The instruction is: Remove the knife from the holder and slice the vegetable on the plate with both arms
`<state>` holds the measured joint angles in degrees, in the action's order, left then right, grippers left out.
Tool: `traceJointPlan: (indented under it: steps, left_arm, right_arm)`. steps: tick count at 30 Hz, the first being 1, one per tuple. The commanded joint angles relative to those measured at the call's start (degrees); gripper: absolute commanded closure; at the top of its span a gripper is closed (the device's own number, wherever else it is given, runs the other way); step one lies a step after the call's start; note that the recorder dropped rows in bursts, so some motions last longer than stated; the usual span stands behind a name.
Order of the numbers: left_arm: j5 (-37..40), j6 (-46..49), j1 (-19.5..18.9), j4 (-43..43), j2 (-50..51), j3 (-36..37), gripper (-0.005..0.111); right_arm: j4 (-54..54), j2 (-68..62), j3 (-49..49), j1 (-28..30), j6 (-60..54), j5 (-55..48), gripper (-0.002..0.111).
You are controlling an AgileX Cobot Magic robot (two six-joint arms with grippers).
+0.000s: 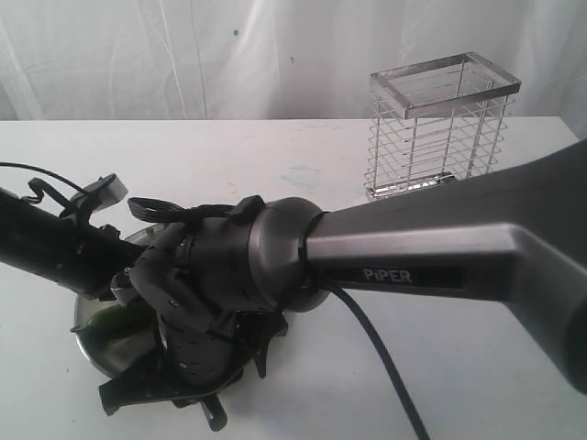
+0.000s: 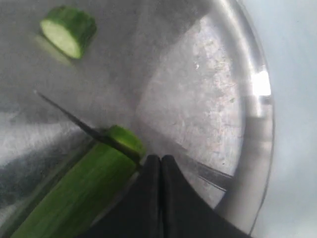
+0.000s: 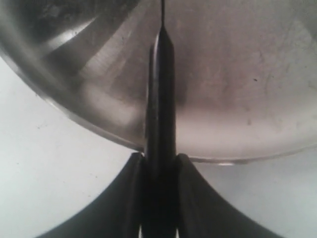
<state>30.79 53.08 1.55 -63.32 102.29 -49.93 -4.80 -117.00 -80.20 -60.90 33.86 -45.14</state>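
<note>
Slicing well under way, one piece already cut

We see the holder (image 1: 443,126) empty near the desk's far right edge; our right gripper (image 3: 159,163) clamps the knife (image 3: 159,99), blade biting the vegetable (image 2: 84,191) on the plate (image 2: 247,148) near the front left corner, a cut slice (image 2: 68,30) apart; our left gripper (image 2: 161,163) has its fingers pressed together beside the vegetable, gripping nothing we can see; more cuts remain; one arm (image 1: 431,247) reads "PiPER"
</note>
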Motion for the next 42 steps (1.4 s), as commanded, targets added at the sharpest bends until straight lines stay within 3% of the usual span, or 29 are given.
traceJointPlan:
  steps: [1, 5, 14, 32, 42]
  left_arm:
    - [-2.6, 1.4, 4.0, 1.5, 3.3, 2.7, 0.107]
    - [-5.1, 0.9, 5.2, 1.7, 3.6, 2.0, 0.107]
    - [-4.5, 0.5, 3.1, 2.1, -5.9, 0.2, 0.107]
    - [-4.0, -0.8, 3.1, 1.3, -13.1, 0.2, 0.107]
    - [-5.8, -0.8, 3.1, 0.4, -26.4, 6.8, 0.107]
  right_arm:
    - [0.0, -0.7, -0.1, 0.4, -0.7, -0.9, 0.108]
    - [-0.1, -0.7, -1.1, 0.4, -0.7, -3.7, 0.108]
    - [-0.4, -0.7, -2.0, 0.4, -1.1, -5.1, 0.108]
    - [-11.7, 3.6, -2.0, 1.6, 2.6, -6.4, 0.108]
    - [-12.5, 3.4, -2.0, 5.4, 2.3, -5.3, 0.108]
